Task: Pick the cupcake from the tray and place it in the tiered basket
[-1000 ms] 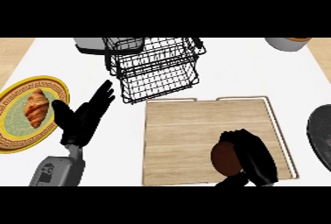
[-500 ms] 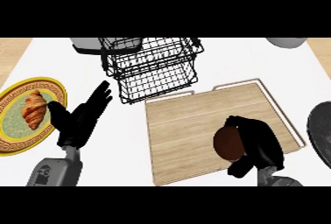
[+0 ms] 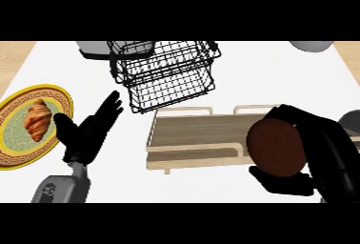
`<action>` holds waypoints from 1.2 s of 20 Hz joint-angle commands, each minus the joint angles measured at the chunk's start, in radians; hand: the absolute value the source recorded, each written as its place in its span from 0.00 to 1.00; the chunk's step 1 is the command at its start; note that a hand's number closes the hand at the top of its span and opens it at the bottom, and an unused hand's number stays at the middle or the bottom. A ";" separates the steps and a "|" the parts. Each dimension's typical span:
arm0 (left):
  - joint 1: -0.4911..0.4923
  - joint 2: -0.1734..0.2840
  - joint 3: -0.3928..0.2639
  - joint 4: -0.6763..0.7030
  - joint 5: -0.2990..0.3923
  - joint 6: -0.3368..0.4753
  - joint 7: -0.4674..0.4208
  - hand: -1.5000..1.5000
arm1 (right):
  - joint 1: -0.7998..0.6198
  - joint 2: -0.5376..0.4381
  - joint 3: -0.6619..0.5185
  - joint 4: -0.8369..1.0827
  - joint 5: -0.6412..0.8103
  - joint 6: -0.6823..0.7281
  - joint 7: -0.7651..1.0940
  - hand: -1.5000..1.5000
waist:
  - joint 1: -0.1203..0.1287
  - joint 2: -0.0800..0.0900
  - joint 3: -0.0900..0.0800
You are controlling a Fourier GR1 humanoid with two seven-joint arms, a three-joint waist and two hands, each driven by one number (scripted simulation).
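Right hand (image 3: 316, 157) is curled round the brown cupcake (image 3: 275, 147), held up above the wooden tray (image 3: 190, 143) at its right end. Left hand (image 3: 88, 133) rests open w/ fingers up, beside the croissant plate (image 3: 14, 157). Tiered basket (image 3: 165, 71) lies farther off, up-left of the cupcake; right hand is the one carrying, so move goes fwd and left.

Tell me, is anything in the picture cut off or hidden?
Head view: the tiered basket is cut off at the top edge; the right hand curls round the brown cupcake, hiding part of the tray; the left hand shows fully.
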 commanded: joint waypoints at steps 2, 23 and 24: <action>-0.012 -0.010 -0.006 0.011 -0.021 0.004 -0.028 0.50 | -0.185 -0.018 -0.104 -0.157 -0.100 0.132 0.104 1.00 | 0.004 0.004 0.002; -0.051 -0.016 0.005 0.018 -0.022 -0.006 0.023 0.50 | -1.088 0.029 -0.260 0.731 -0.040 -0.053 0.248 1.00 | 0.035 0.013 0.001; -0.051 -0.024 0.016 0.061 -0.025 -0.007 -0.025 0.50 | -1.027 0.011 -0.258 0.720 -0.045 -0.073 0.191 1.00 | 0.021 0.011 0.001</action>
